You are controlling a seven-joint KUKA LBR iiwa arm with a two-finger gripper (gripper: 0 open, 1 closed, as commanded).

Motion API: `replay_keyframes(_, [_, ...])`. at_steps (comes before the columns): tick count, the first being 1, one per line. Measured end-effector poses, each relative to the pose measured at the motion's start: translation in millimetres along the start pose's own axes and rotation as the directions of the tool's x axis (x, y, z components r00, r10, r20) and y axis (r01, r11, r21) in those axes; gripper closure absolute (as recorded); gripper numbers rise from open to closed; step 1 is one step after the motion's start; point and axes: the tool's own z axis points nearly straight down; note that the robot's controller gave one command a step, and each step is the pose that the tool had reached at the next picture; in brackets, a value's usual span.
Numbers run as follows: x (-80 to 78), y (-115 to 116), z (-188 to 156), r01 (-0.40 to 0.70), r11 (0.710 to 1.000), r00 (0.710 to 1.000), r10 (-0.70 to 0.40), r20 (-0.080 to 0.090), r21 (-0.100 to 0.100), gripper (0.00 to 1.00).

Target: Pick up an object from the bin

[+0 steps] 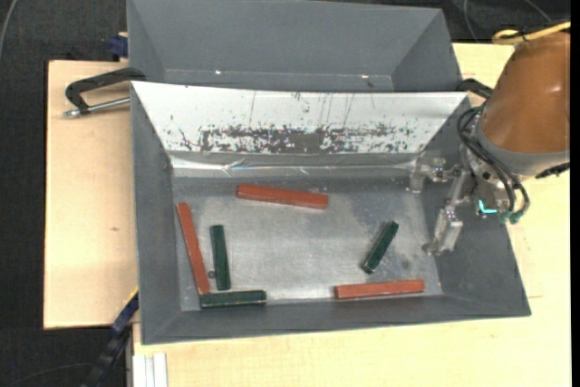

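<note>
Six slim sticks lie loose on the floor of the grey bin [299,41] — three red, three dark green. The tool [444,236] hangs by the bin's right-hand slope, and whether it is open or closed cannot be told from this angle.

Nearest to it is the slanted green stick [381,246], just to the tool's left in the view and a little lower, apart from it. Its long axis runs on a diagonal: the upper end points toward the tool, the lower end away from it toward the front wall. Below and to the left of the tool, the front red stick [379,289] lies flat along the front wall, near the green stick's lower end but not touching it. Farther left and above is the back red stick [282,196]; well apart, on the side farthest from the tool, sits a group of three [218,256].

The slanted green stick looks the likeliest pick — a short shift left and down would bring the tool over it, and its closing line should cross that diagonal rather than run along it.
</note>
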Motion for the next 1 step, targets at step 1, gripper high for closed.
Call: replay_keyframes(1, [-2.8,-15.2,111.1,0.451,0.892,0.892,-0.451,0.004,0.002,0.0])
